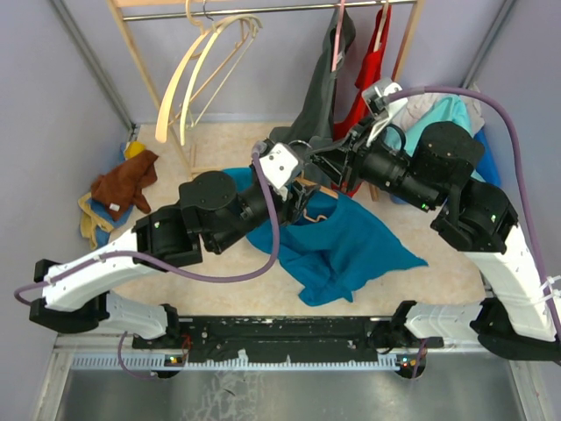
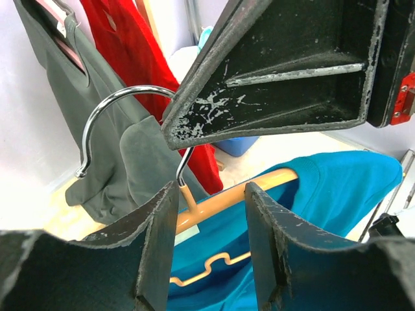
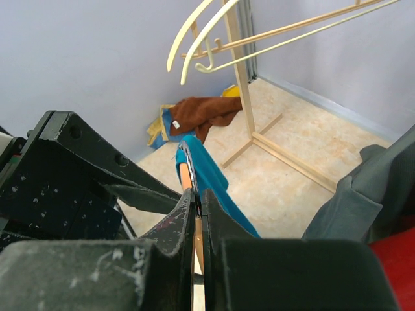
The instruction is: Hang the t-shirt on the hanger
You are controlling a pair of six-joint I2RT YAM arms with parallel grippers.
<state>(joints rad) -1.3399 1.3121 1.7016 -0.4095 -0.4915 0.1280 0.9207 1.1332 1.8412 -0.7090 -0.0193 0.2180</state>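
Note:
The teal-blue t-shirt (image 1: 342, 241) drapes from the middle of the floor up onto the orange hanger (image 1: 321, 189), whose one arm sits inside its collar. My right gripper (image 3: 200, 194) is shut on the hanger's silver hook (image 2: 117, 100), holding it up. In the left wrist view the orange arm (image 2: 272, 181) and wavy bottom bar (image 2: 207, 265) show inside the t-shirt (image 2: 337, 188). My left gripper (image 2: 211, 189) is open, its fingers apart just in front of the hanger's neck and the collar. In the top view it is hidden among the arms. In the right wrist view the t-shirt (image 3: 207, 168) hangs beyond my fingers.
A wooden rack (image 1: 263, 10) at the back carries cream hangers (image 1: 202, 70), a dark grey shirt (image 1: 324, 79) and a red garment (image 1: 372, 61). A brown cloth pile (image 1: 127, 180) lies at left. A pale aqua garment (image 1: 447, 114) sits at back right.

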